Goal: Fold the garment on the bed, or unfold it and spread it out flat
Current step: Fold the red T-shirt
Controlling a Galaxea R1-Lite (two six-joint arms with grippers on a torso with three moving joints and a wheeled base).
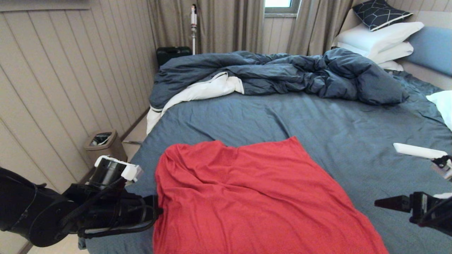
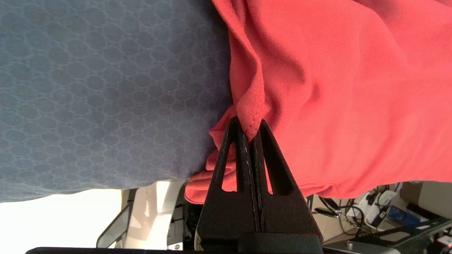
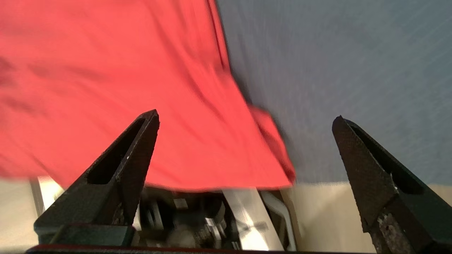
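Left gripper (image 2: pixel 251 132): at the garment's left edge, near the bed's left side; its jaws are pressed together on a small bunched fold of hem, as the left wrist view shows.
Left grip risk: the bite looks shallow, only the stitched edge sitting between the tips. A firm pull could slide the thin jersey out, or drag only one layer and leave the rest behind.
Bed edge: red cloth hangs over the near edge below the left jaws. If the pinch lets go, that part may slip further off the bed (image 1: pixel 317 116).
Garment (image 1: pixel 254 197): bright red T-shirt lying plain side up on the blue-grey sheet at the near end of the bed, rumpled toward its far left corner, otherwise fairly flat. No print is visible.
Spread risk: lifting from one side alone would likely fold the shirt onto itself and deepen the wrinkles instead of flattening them.
Duvet (image 1: pixel 282 74): heaped well beyond the shirt, apart from it; a long sweep away from the robot could push cloth toward it.
Right gripper (image 3: pixel 245 118): beyond the shirt's right edge, jaws spread wide and holding nothing, with the near right corner between them in the right wrist view.
Right grip risk: the corner lies flat on the sheet, so closing there may catch sheet along with shirt, or miss the hem entirely.
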